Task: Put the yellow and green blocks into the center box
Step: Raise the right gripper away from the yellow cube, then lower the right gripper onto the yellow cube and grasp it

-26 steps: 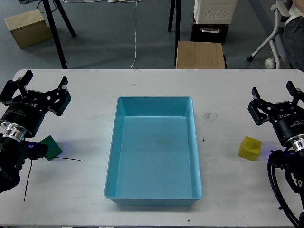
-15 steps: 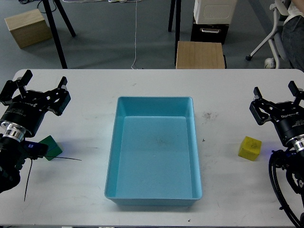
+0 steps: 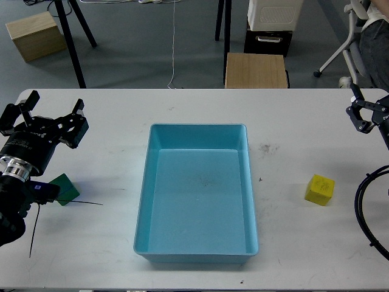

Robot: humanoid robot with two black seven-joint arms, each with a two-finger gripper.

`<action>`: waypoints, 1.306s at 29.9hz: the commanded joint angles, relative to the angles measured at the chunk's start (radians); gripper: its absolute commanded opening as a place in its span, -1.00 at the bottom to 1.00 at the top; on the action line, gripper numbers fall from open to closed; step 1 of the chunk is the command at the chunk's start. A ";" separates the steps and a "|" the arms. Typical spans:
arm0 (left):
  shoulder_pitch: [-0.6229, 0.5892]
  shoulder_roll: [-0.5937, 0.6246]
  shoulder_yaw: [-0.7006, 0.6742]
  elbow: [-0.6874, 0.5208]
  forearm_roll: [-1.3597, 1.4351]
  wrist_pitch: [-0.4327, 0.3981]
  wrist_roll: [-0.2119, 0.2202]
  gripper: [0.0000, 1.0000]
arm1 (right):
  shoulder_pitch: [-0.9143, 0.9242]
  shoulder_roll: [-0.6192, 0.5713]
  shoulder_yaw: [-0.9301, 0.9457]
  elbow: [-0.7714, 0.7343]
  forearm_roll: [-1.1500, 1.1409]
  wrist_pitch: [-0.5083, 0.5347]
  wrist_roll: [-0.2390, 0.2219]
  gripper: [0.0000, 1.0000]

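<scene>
The open teal box (image 3: 198,127) sits in the middle of the white table. The green block (image 3: 65,188) lies left of it, partly hidden behind my left arm. My left gripper (image 3: 52,114) is open and empty, hovering behind and a little left of the green block. The yellow block (image 3: 320,189) lies right of the box, apart from everything. My right gripper (image 3: 364,115) is at the right edge of the view, behind the yellow block. Only one finger shows, the rest is cut off.
A thin black cable (image 3: 73,204) trails from my left arm across the table by the green block. Beyond the table's far edge stand a wooden box (image 3: 256,70), a tripod leg (image 3: 70,42) and an office chair (image 3: 355,36).
</scene>
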 commanded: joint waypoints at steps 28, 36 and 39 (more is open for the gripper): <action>-0.005 0.005 0.000 0.020 0.000 0.000 0.000 1.00 | 1.044 -0.875 -1.638 -0.089 -1.456 0.150 0.538 0.95; -0.006 0.005 0.000 0.020 0.000 0.000 0.000 1.00 | 1.051 -0.766 -1.715 -0.135 -1.456 0.262 0.538 0.95; -0.005 0.005 0.000 0.020 0.000 0.000 0.000 1.00 | 1.051 -0.734 -1.744 -0.179 -1.450 0.270 0.538 0.95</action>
